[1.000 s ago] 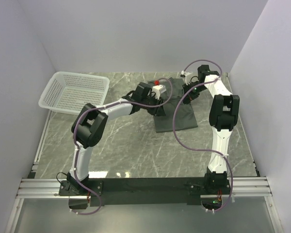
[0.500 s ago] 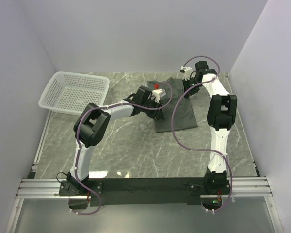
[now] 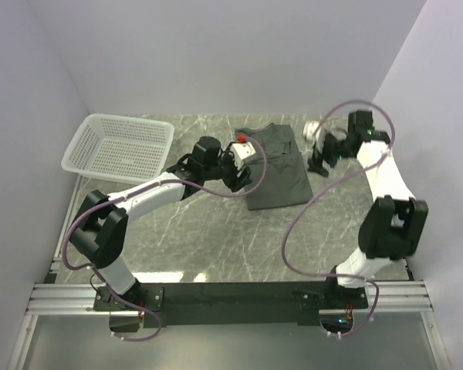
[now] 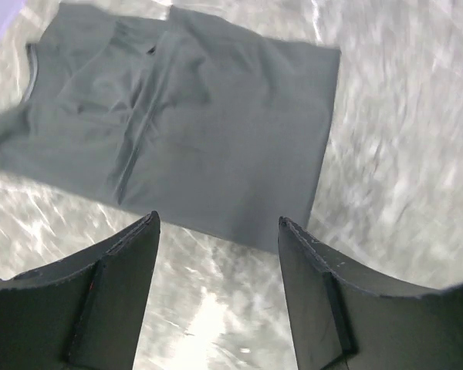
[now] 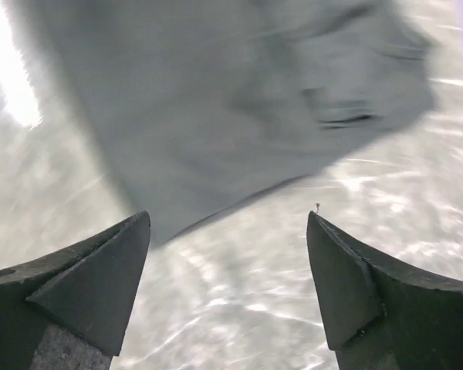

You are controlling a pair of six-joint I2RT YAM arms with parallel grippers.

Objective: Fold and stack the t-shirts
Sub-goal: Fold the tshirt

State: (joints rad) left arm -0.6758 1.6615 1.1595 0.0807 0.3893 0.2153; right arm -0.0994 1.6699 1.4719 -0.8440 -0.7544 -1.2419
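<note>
Grey-green t-shirt [image 3: 282, 169], flat folded rectangle.

Dark grey-green t-shirt [image 3: 277, 166] — folded rectangle, flat on the table.

On my L wrist cam the t-shirt [image 4: 193, 139] lies flat on the marble table [image 4: 405, 154], folded into a rough rectangle, dark grey-green. Its neck rim [image 4: 32, 73] is at the far-left end, and a few creases run thru the middle. The right-hand edge looks straight and the corners there fairly square. The left gripper [image 4: 216, 223] hangs over the table w/ jaws spread and nothing btwn them. Both fingers [image 4: 112, 293] fill the bottom of the pic, tips near the shirt's closest edge. Pic is motion-blurred, so I can't tell fine detail.
</note>
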